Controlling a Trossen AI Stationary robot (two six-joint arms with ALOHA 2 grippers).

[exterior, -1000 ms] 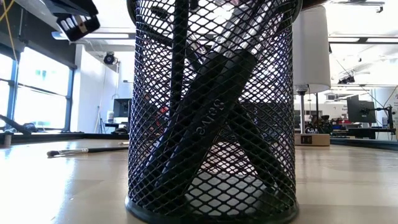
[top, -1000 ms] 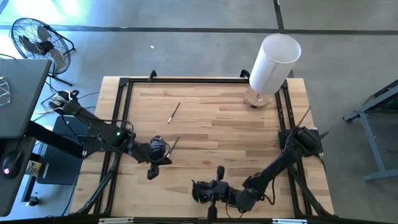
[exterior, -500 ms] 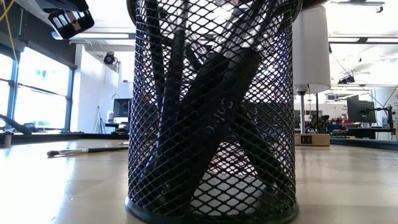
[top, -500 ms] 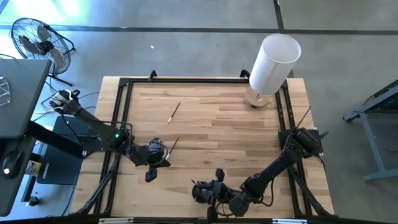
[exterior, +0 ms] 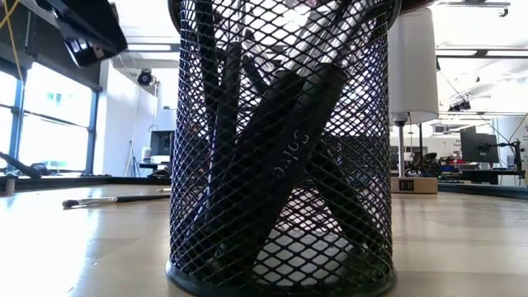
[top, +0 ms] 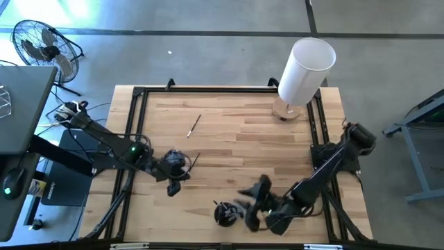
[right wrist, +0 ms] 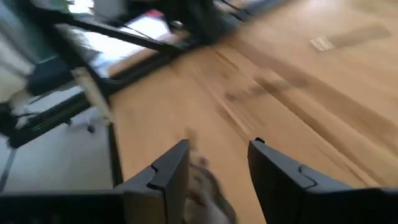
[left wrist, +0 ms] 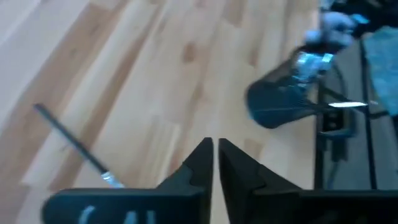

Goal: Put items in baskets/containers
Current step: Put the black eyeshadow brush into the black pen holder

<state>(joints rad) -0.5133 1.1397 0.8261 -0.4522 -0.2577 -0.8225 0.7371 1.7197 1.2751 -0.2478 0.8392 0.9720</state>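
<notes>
The black mesh cup (top: 225, 214) is standing near the table's near edge, a little right of centre, and the low view shows it already crowded with dark-handled brushes (exterior: 272, 165) leaning against each other inside. Most of the job therefore looks done. Two brushes are lying loose on the wooden table (top: 243, 139): one brush (top: 193, 125) toward the far left, well apart from the cup, and another brush (top: 194, 162) just beside the left gripper (top: 173, 186).

The left gripper is hovering over the left-centre of the table with its fingers together and holding nothing; its wrist view shows the nearby loose brush on the wood ahead. The right gripper (top: 255, 203) is sitting just right of the cup, fingers apart and empty. The tall white cylinder (top: 305, 69) is standing at the far right, uninvolved.
</notes>
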